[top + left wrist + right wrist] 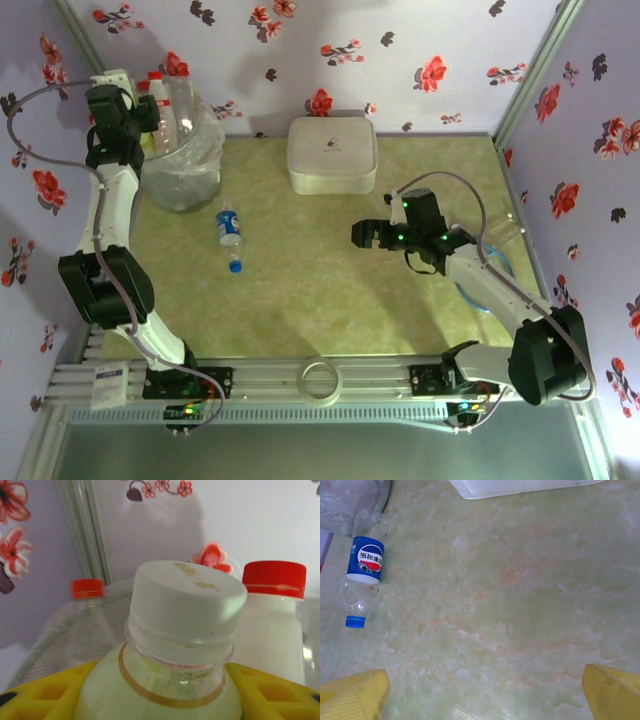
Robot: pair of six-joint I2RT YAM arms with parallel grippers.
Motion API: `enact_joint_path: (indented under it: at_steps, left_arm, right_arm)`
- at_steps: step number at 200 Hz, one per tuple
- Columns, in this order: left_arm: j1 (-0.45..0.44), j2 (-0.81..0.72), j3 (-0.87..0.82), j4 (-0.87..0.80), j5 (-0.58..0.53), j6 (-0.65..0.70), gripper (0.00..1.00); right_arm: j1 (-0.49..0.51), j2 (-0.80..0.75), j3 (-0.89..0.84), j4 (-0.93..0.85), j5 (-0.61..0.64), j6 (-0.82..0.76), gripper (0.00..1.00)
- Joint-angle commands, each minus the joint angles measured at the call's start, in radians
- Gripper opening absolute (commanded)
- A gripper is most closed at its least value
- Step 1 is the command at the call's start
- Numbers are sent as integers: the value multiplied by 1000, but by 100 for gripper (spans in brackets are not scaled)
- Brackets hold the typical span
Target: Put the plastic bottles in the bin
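- One wide table point(330, 290) is carrying everything, and we are working at its far left corner, where the bin point(190, 175) is standing.
- The bin is already holding several red-capped bottles point(274, 630) poking above its rim, so it is looking crowded to us.
- The white box point(332, 155) is sitting well apart from it, out of our way.
- Our left fingers point(45, 690) are clamping the pale green bottle point(165, 685) below its white cap point(185, 605), holding it upright at the bin's mouth. We are judging that a release here could land it on a neighbour's cap and tip it out over the rim.
- Our right fingers point(355, 692) are hanging spread wide and empty above bare table.
- The blue-labelled bottle point(364, 575) is lying on its side near the bin; being round, it could roll away if we nudge it.
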State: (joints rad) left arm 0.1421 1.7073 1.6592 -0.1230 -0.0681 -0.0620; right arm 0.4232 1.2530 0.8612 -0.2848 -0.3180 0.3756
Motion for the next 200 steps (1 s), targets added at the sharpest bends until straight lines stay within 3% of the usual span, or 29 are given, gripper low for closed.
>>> enact_joint_path:
  at_steps: [1,35,51,71,94,116,168,186,200]
  left_arm:
    - [-11,50,-20,-233,68,64,8]
    - [-15,89,18,-275,77,75,14]
    - [-15,84,45,-270,85,63,32]
    - [-14,81,110,-284,88,45,41]
    - [-13,68,185,-302,88,36,66]
    - [-13,50,248,-313,87,36,81]
    - [-11,75,444,-396,35,44,94]
    - [-4,97,518,-390,27,36,93]
    - [-6,143,626,-417,53,-7,86]
  right_arm:
    - [6,13,37,38,-20,5,99]
    - [8,14,42,31,-17,8,99]
    - [8,13,43,22,-15,6,99]
    - [9,14,39,22,-13,8,99]
    - [11,18,34,34,-13,15,99]
    - [12,27,33,41,-16,17,99]
    - [15,35,26,42,-22,13,99]
    - [15,36,22,42,-24,15,99]
    - [17,39,19,42,-24,16,99]
